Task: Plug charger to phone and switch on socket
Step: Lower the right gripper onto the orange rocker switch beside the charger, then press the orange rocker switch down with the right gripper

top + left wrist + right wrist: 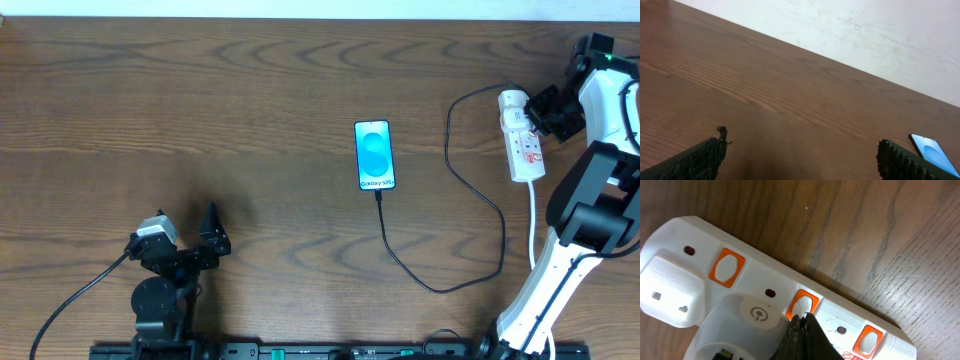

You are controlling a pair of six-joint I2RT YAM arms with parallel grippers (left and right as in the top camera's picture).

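At the centre of the wooden table (200, 100), the phone (374, 155) lies flat, screen up and lit blue, its long side running away from the robot. The charger (440, 288) meets the phone's near short edge. From there the thin black cable runs toward the robot, loops round to the right and climbs to the far end of the socket (527, 150). The tip appears seated in the phone's port, though the overhead view is too coarse to confirm this.

At the right edge of the table, the socket lies roughly in line with the phone, well apart from it. A rounded white plug (737, 322) occupies its second outlet from the far end.

The wrist view shows three orange switches (726, 268) along one side of the strip. The right gripper (802, 322) has its fingers pressed together with nothing between them. The joined tips sit on or just over the middle switch, beside the white plug. Contact with the switch cannot be confirmed, since the fingers cover that spot. No switch position can be read from these views.

At the near left of the table, the left gripper (801, 138) has its jaws spread wide and holds nothing. It is well above bare wood, well apart from the phone, which shows only at the lower right corner of its wrist view.
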